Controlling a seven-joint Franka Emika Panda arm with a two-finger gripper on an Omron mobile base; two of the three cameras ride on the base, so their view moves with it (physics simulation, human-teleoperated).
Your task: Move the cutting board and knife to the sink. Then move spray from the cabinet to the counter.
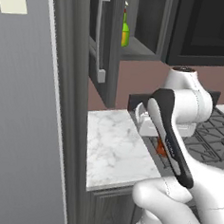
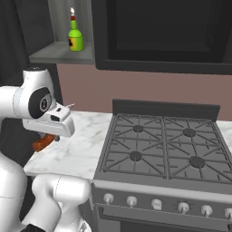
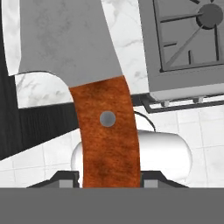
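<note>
The white arm rises from the base, bends at a dark-trimmed elbow and reaches forward with its wrist held level over the white marble-patterned tabletop [image 1: 116,147], near the edge where it meets the black gas stovetop [image 2: 165,145]. The hand points down toward the slab.

The pincer [image 3: 110,181] is closed on the small knife with the grey steel blade and curved orange-red handle [image 3: 107,131]. In the hand view the handle runs up from between the 2 dark fingertips, with 1 round grey rivet in its middle, and the broad grey blade spreads above it across the marble. In the right base view the orange-red handle [image 2: 44,142] sticks out below the hand on its left, tilted, above the tabletop; whether it touches the slab cannot be told. In the left base view a patch of the orange-red handle [image 1: 161,148] shows just behind the forearm.

The small lime-green spray bottle with a red-and-white nozzle [image 2: 75,36] stands upright on the inner shelf of the dark grey upper wall cabinet [image 2: 59,53], whose hinged door with the metal bar handle [image 1: 101,41] stands open.
</note>
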